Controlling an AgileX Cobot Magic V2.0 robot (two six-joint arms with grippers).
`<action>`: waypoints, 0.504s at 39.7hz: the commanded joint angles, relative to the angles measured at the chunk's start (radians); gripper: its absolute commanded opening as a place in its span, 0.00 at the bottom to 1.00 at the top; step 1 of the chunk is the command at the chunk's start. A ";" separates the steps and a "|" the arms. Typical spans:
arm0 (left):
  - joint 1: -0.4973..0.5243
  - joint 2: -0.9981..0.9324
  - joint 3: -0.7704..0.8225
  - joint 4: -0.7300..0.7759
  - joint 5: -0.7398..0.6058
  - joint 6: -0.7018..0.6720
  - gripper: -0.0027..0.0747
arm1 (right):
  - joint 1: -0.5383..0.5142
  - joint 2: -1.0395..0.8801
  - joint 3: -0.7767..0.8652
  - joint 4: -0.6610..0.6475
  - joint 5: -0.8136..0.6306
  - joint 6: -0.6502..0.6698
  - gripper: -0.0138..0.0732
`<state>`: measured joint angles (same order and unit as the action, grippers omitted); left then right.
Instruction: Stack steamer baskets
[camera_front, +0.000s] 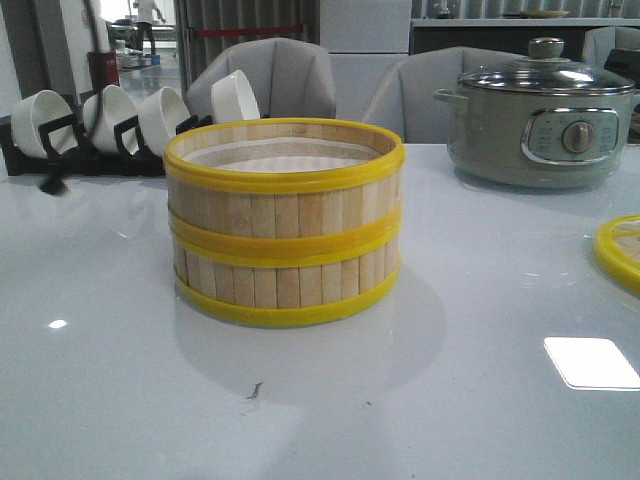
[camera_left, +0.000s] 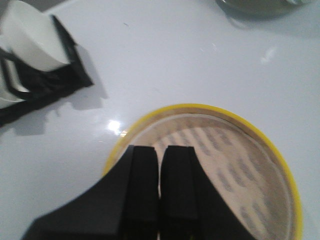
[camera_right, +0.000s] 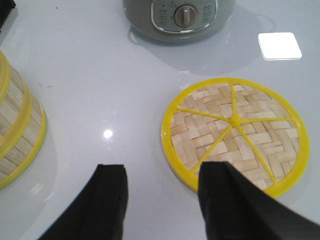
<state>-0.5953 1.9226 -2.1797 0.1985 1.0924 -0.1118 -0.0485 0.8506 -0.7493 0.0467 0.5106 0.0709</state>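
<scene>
Two steamer baskets (camera_front: 283, 235) stand stacked at the table's middle, pale slats with yellow rims, the top one open. In the left wrist view I look down into the upper basket (camera_left: 240, 165) and its lined floor. My left gripper (camera_left: 160, 150) hovers over its near rim, fingers pressed together with nothing between them. The woven lid (camera_right: 235, 132) lies flat on the table to the right, and the front view shows only its edge (camera_front: 622, 250). My right gripper (camera_right: 162, 172) is open above the bare table, one finger overlapping the lid's rim. Only my left gripper shows in the front view, as a dark blur at the left.
A grey-green electric pot (camera_front: 540, 125) with a glass lid stands at the back right, beyond the woven lid. A black rack of white bowls (camera_front: 110, 125) lines the back left. Grey chairs stand behind the table.
</scene>
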 joint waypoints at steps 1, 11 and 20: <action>0.092 -0.155 -0.030 0.022 -0.027 -0.019 0.14 | -0.001 0.010 -0.036 -0.001 -0.076 -0.001 0.66; 0.316 -0.393 0.124 0.018 -0.073 -0.045 0.14 | -0.001 0.015 -0.036 -0.001 -0.087 -0.001 0.66; 0.420 -0.668 0.529 0.005 -0.237 -0.098 0.14 | -0.001 0.015 -0.036 -0.001 -0.099 -0.001 0.66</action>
<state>-0.1849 1.3782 -1.7729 0.2119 0.9933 -0.1905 -0.0485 0.8728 -0.7493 0.0467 0.4930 0.0709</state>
